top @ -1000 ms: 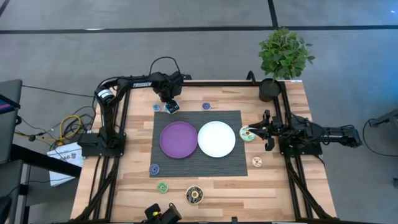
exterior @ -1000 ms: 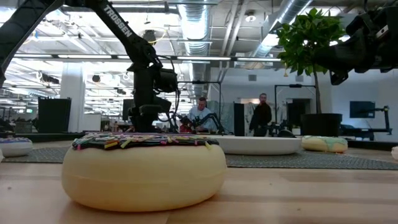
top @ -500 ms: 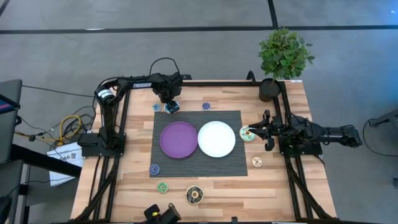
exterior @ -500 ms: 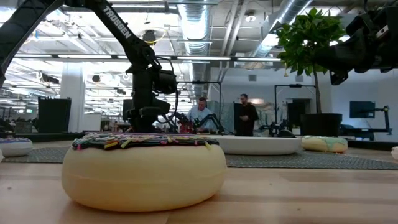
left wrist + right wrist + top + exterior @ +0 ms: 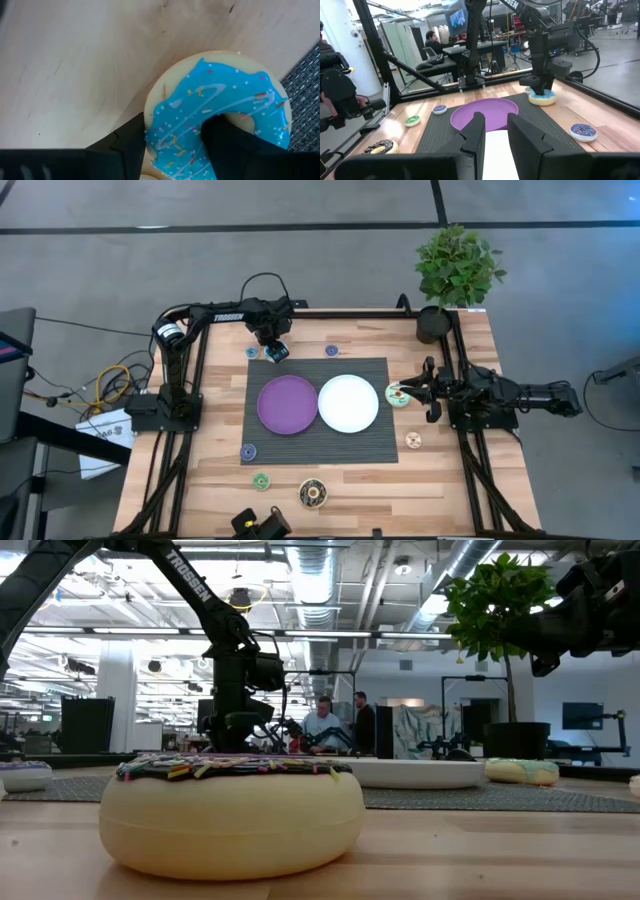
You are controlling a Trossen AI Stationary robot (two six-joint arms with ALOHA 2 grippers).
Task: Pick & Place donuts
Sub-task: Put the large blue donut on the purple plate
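Only a person (image 5: 362, 725) in the room behind has moved, now further toward 9 o'clock; both arms hold as before. The cyan donut (image 5: 172, 125) lies at the dark mat's (image 5: 380, 445) far corner, at 11 o'clock from the purple plate (image 5: 288, 404). The left gripper (image 5: 275, 348) grasps it, one finger through the hole. At 3 o'clock from the white plate (image 5: 348, 402), the right gripper (image 5: 428, 391) hangs released beside a green donut (image 5: 398, 395).

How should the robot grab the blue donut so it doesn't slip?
Grab the blue donut across its ring, coming from above: it lies flat, so one finger fits in the hole and one outside the rim. The left hand sits that way. The right hand waits by the white plate.
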